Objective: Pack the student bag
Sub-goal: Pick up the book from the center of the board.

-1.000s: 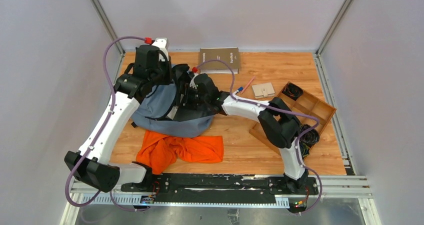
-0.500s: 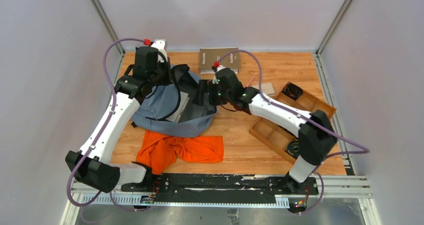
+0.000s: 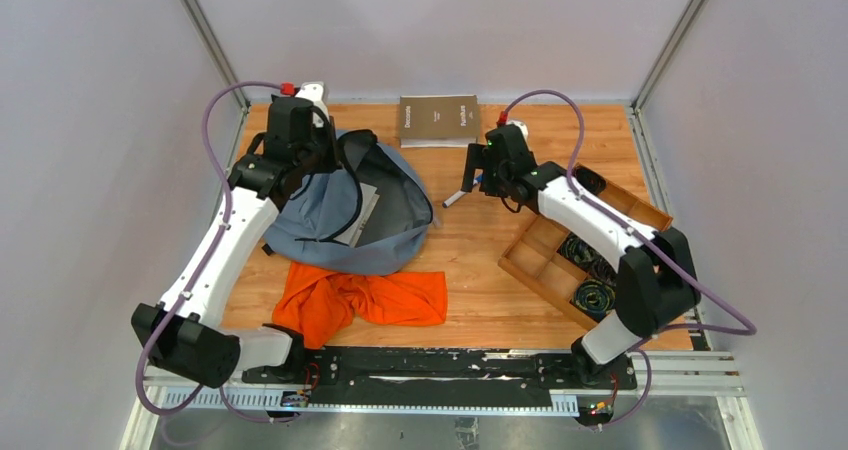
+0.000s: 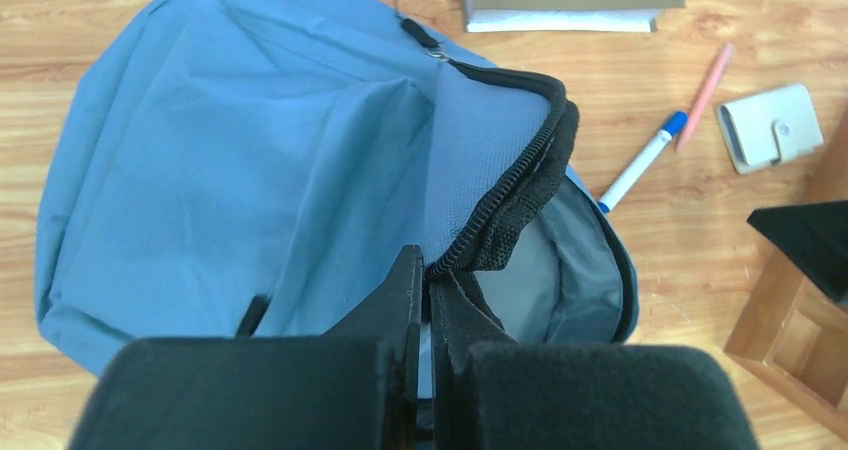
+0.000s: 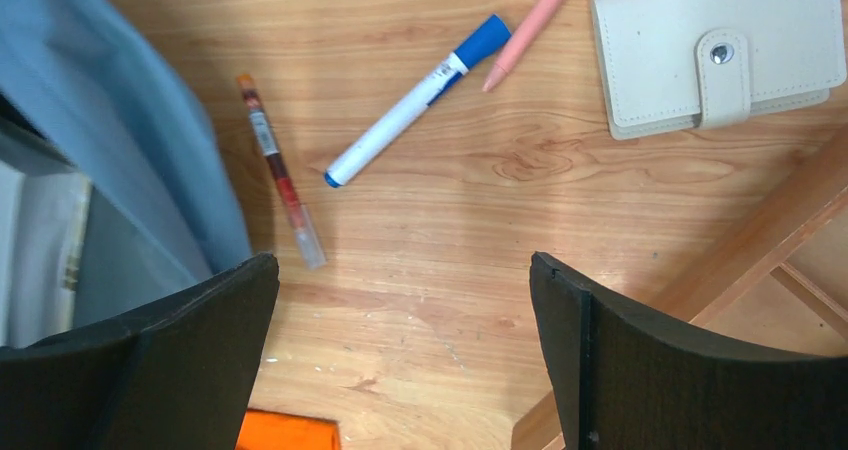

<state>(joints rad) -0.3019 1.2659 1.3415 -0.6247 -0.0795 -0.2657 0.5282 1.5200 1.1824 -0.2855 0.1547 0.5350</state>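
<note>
Packing looks early. The student bag lies at the far left of the tabletop, mouth open toward the right. One flat pale thing shows inside; I cannot tell what it is. Most items are not yet packed:
- The orange shirt lies crumpled just near of the bag, touching its near edge.
- The wooden tray sits at the right with coiled cables in it.
- The brown book is at the far edge.
- The cream wallet lies beside the tray.
- The white marker with a blue cap, a pink pen and a thin clear pen lie between bag and wallet.

The left claw is pinched nearly closed on the bag's black zipper edge, lifting the flap. The right claw is spread wide and holds nothing; it hovers over bare wood near the marker, so picking up a pen is likely the next step.

The bag is soft grey-blue fabric, slumped and wrinkled. It has a black zipper line around the opening, a paler grey lining and black straps at the left side.
</note>
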